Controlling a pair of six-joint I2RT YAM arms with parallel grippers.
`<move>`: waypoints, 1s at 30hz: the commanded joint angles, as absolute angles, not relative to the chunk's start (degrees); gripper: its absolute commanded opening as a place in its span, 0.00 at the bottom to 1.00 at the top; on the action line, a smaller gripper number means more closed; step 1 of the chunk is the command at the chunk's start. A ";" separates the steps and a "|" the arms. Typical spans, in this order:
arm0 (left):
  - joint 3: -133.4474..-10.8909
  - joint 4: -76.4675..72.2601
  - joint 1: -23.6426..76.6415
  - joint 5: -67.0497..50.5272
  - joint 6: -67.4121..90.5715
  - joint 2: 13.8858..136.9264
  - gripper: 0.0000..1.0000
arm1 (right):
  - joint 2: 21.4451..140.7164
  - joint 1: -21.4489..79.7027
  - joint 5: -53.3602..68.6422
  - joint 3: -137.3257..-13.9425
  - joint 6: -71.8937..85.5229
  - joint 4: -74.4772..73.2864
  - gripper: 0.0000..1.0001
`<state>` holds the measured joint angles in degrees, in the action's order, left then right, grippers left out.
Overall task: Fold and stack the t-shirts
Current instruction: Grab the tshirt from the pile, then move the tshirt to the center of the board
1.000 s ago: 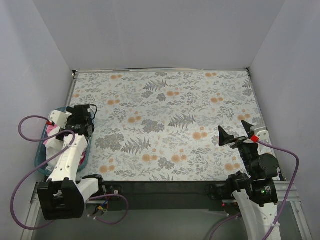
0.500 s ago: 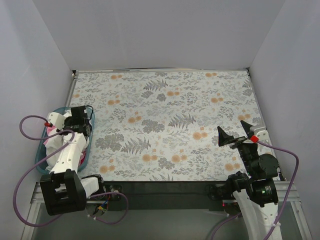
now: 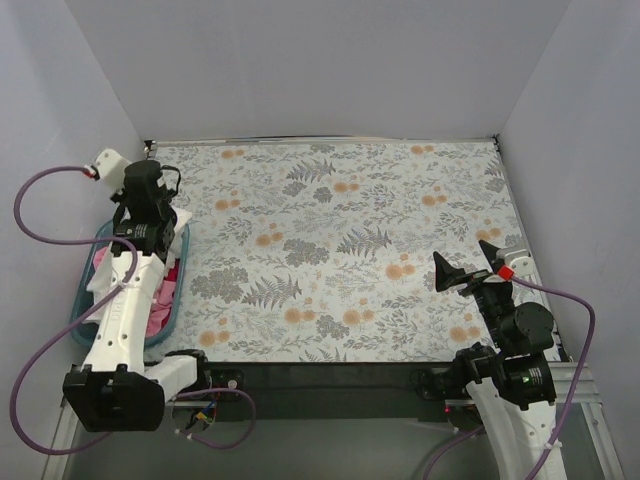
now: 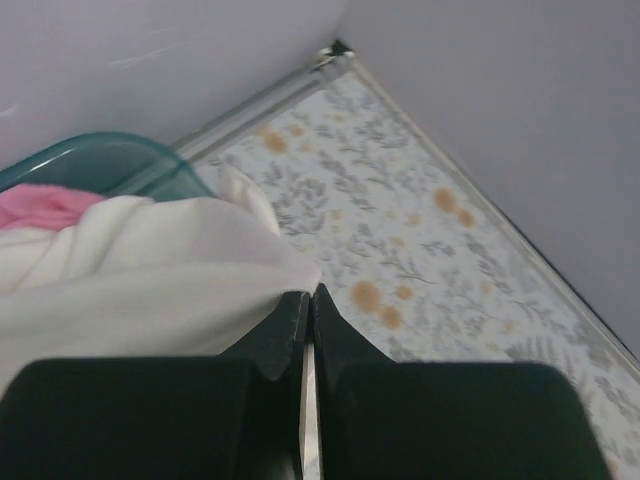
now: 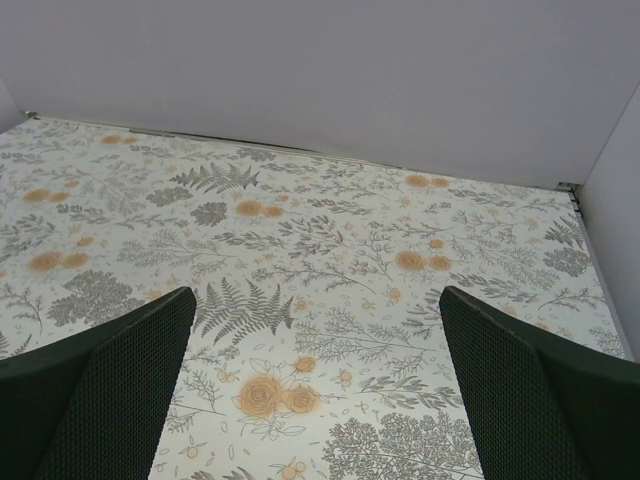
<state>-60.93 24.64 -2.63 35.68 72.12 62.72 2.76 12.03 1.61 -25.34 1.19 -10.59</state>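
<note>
My left gripper (image 4: 310, 298) is shut on a fold of the white t-shirt (image 4: 150, 270), which hangs pulled up from the teal basket (image 4: 100, 160). A bit of the pink t-shirt (image 4: 40, 205) lies behind the white cloth in the basket. From above, the left gripper (image 3: 152, 228) is raised over the basket's far end, and the pink t-shirt (image 3: 160, 300) shows beside the arm. The arm hides most of the white t-shirt there. My right gripper (image 3: 468, 262) hovers open above the tablecloth at the near right, its jaws (image 5: 315, 300) wide with nothing between them.
The teal basket (image 3: 77, 312) stands at the table's left edge, against the left wall. A floral tablecloth (image 3: 340, 240) covers the table. Walls close in the far, left and right sides. Cables loop from both arms.
My left gripper has closed on the white t-shirt in the basket and risen toward the far left corner, lifting the cloth. The right arm has stayed put.
</note>
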 commanded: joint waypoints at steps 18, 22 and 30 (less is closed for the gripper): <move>-117.07 21.62 45.17 5.19 55.90 95.36 0.00 | 0.35 12.22 -6.50 -25.58 1.67 -10.46 0.98; -101.24 19.52 45.97 5.80 58.27 91.51 0.00 | 0.35 12.30 -7.47 -25.58 1.85 -10.55 0.98; -66.73 16.16 45.62 22.21 62.31 77.01 0.00 | 2.10 12.22 -7.30 -26.80 2.20 -11.51 0.98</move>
